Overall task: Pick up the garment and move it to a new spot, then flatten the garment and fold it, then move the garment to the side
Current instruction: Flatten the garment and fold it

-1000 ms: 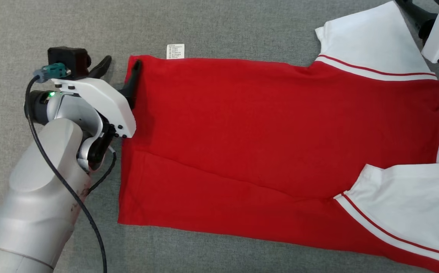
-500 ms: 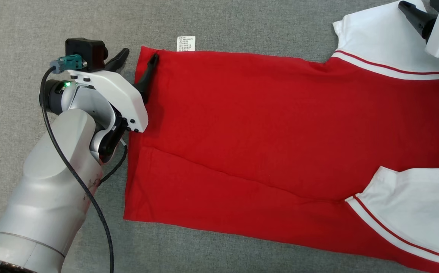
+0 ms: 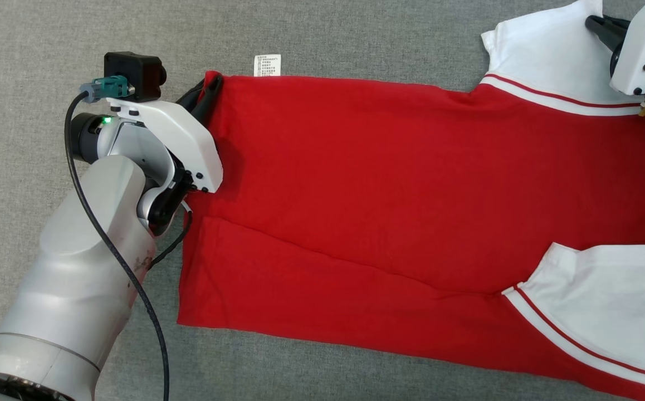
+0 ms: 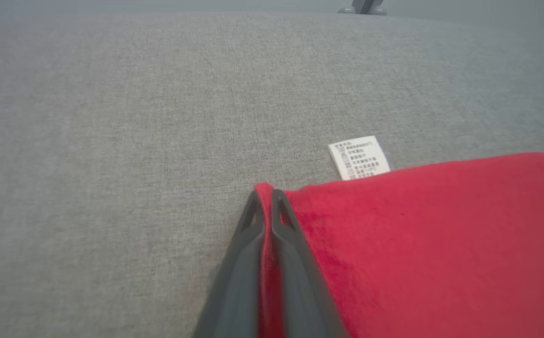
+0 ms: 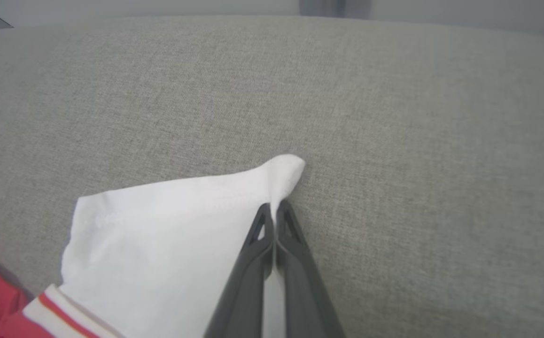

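Observation:
The garment (image 3: 411,195) is a red shirt with white, red-striped sleeves, spread flat on the grey cloth surface. My left gripper (image 3: 211,83) is shut on its far hem corner; in the left wrist view a strip of red cloth (image 4: 266,263) is pinched between the dark fingers (image 4: 291,253). My right gripper (image 3: 598,22) is at the far white sleeve (image 3: 545,55), shut on the sleeve's edge; the right wrist view shows white fabric (image 5: 168,234) squeezed between its fingers (image 5: 295,253). A white care label (image 3: 267,64) sticks out beyond the shirt's far side edge.
Grey fabric surface (image 3: 328,33) runs all around the shirt. The near sleeve (image 3: 612,301) lies folded over the shirt's lower right part. A black cable (image 3: 122,267) hangs along my left forearm.
Both grippers have gone from open to shut, the left on the hem corner, the right on the far sleeve. The head camera has shifted a little.

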Tool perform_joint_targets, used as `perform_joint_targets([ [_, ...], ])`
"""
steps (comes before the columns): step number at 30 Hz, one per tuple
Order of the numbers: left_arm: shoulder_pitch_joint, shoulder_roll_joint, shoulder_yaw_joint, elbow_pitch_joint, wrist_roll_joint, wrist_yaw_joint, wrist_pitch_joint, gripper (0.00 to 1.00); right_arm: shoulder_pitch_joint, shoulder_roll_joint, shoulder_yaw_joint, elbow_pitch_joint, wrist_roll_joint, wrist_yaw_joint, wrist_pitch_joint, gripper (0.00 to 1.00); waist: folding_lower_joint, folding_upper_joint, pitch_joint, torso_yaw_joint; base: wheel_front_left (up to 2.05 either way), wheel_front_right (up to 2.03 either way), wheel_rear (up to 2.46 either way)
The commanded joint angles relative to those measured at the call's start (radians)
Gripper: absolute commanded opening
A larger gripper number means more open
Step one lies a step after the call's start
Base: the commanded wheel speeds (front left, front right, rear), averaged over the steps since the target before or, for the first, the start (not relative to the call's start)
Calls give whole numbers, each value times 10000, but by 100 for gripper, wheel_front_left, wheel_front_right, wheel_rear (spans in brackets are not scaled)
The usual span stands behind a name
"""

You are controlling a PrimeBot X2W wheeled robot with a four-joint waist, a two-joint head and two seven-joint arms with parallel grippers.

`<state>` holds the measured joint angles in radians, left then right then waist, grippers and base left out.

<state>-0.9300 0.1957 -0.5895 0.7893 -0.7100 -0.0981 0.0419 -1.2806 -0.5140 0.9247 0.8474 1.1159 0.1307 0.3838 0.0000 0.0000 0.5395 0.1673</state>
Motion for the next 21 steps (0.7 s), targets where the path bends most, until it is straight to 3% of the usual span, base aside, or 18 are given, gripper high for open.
perform_joint_targets([
  [1, -51, 60, -26, 133, -34, -39, -34, 0, 49, -126, 105, -77, 60, 2, -157, 0, 0, 0, -27, 5, 0, 0, 0],
  [21, 613, 323, -252, -89, -275, -232, -757, 0, 572, -515, 1066, -1039, 906, 2, -2056, 0, 0, 0, -945, -255, 0, 0, 0],
])
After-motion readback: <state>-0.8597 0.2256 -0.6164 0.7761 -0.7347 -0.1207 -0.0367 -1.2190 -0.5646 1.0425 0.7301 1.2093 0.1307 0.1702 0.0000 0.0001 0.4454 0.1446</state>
